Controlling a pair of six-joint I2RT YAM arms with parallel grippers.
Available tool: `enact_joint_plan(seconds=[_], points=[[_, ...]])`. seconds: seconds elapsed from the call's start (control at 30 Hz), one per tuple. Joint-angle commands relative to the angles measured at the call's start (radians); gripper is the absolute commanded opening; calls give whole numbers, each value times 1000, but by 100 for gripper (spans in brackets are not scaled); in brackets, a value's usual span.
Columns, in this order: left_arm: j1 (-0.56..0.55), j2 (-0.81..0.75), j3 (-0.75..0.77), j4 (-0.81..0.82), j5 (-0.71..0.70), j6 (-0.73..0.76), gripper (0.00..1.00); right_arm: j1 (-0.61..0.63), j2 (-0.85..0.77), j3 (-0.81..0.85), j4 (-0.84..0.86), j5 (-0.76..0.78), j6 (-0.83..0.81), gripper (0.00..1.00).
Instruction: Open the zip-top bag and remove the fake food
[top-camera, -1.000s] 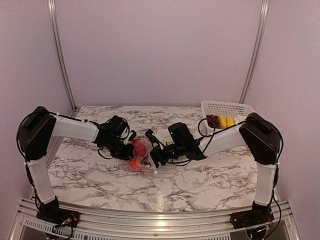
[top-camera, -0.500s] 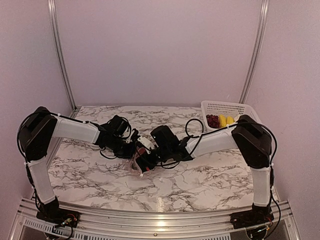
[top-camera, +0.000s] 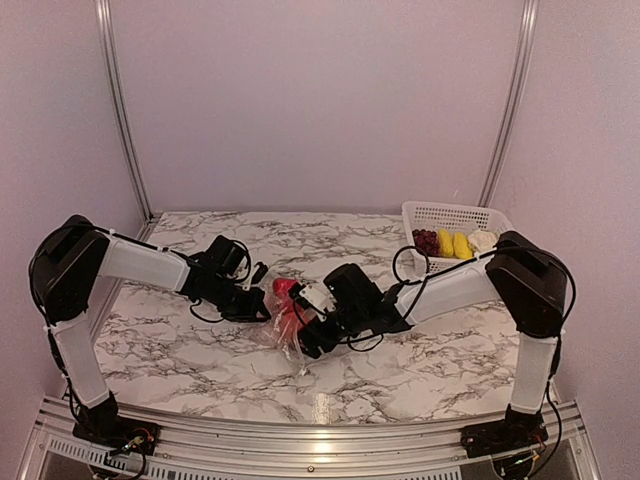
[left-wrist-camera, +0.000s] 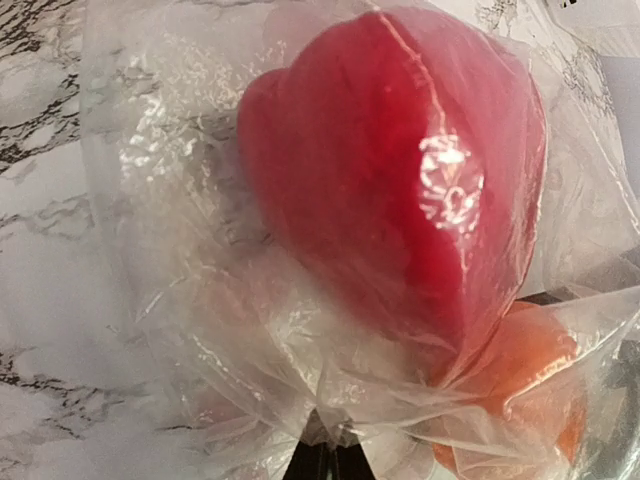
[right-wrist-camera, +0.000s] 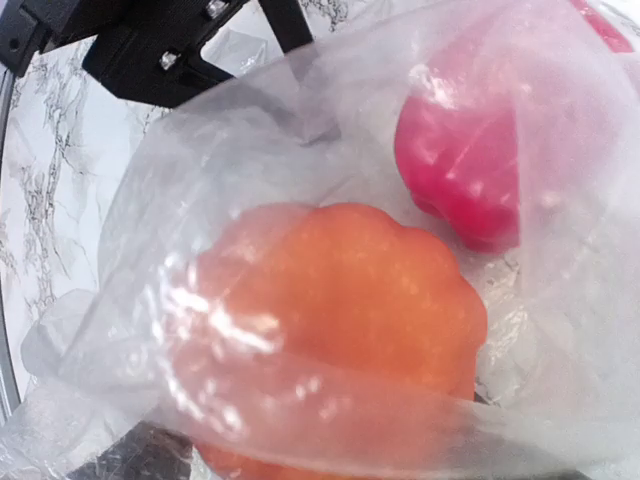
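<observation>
Hazily, fake food (left-wrist-camera: 390, 190) behind crinkled zip-top bag (left-wrist-camera: 150, 200), orange piece (left-wrist-camera: 530, 390) cropped

The zip-top bag (right-wrist-camera: 250, 150) hides the right fingers; the orange ball (right-wrist-camera: 330, 330) is cropped

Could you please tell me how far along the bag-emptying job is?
Done: purple toy grape cluster and yellow toy pieces lie in the white lattice plastic basket. In hand: left gripper pinches the clear crinkly plastic bag; right gripper is at it, grip hidden. To do: red toy piece and orange ribbed toy ball are inside.
</observation>
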Motion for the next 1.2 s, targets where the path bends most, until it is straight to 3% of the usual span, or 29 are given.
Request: enact_joint_plan(seconds=[0.0, 0.3, 0.6, 1.17], points=[[49, -49, -34, -16, -4, 19, 0, -17, -70, -38, 23, -66, -17, 81], [93, -73, -55, -20, 15, 42, 0, -46, -127, -114, 57, -102, 0, 85], [75, -60, -50, -20, 14, 53, 0, -48, -54, 26, 102, -81, 137, 78], [72, -49, -46, -19, 18, 51, 0, -45, 132, 172, -22, 25, 208, 80]])
